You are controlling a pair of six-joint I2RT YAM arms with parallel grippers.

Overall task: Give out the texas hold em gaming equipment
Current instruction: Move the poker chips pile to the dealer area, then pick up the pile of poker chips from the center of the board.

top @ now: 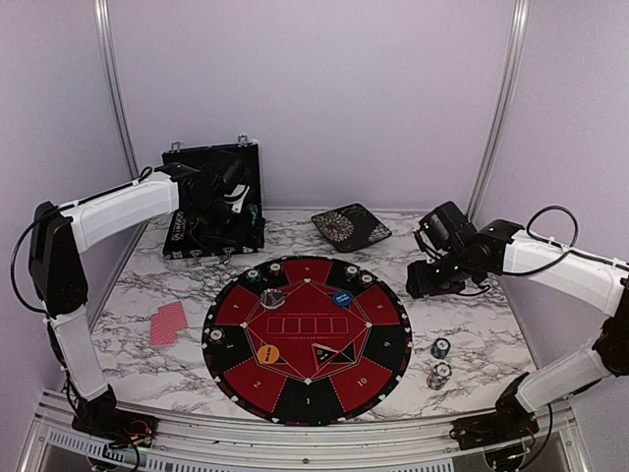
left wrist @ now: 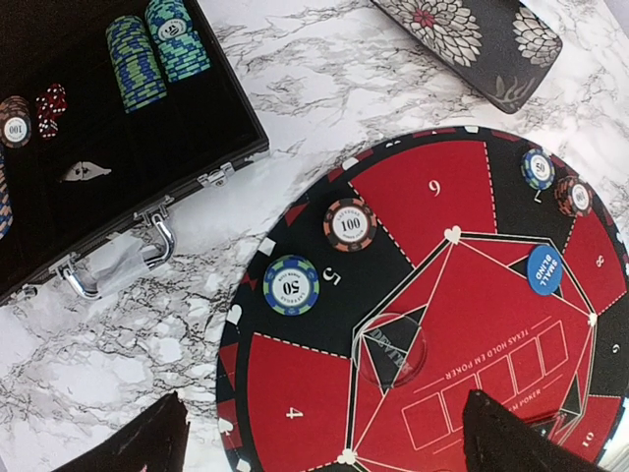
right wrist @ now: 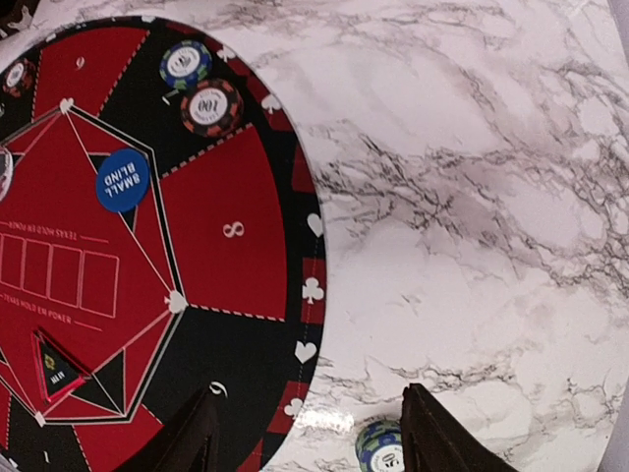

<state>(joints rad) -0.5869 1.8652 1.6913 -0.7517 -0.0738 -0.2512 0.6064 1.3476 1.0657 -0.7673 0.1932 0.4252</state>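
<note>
The round red-and-black mat (top: 307, 393) carries poker chips near its rim, among them a 100 chip (left wrist: 350, 224) and a 50 chip (left wrist: 291, 284). A clear disc (left wrist: 393, 346), a blue disc (left wrist: 544, 268) and an orange disc (top: 267, 353) also lie on it. Red-backed cards (top: 168, 323) rest on the marble left of the mat. My left gripper (left wrist: 324, 447) hangs open and empty above the mat's far-left part. My right gripper (right wrist: 310, 442) is open over the mat's right edge. A blue-green chip (right wrist: 381, 447) lies on the table below it, by the right finger. Two chip stacks (top: 439, 361) stand right of the mat.
The black hinged case (left wrist: 118, 147) lies open at the back left, with stacks of chips (left wrist: 147, 54) inside. A dark flower-patterned box (top: 351, 227) sits behind the mat. Purple walls and metal posts enclose the marble table.
</note>
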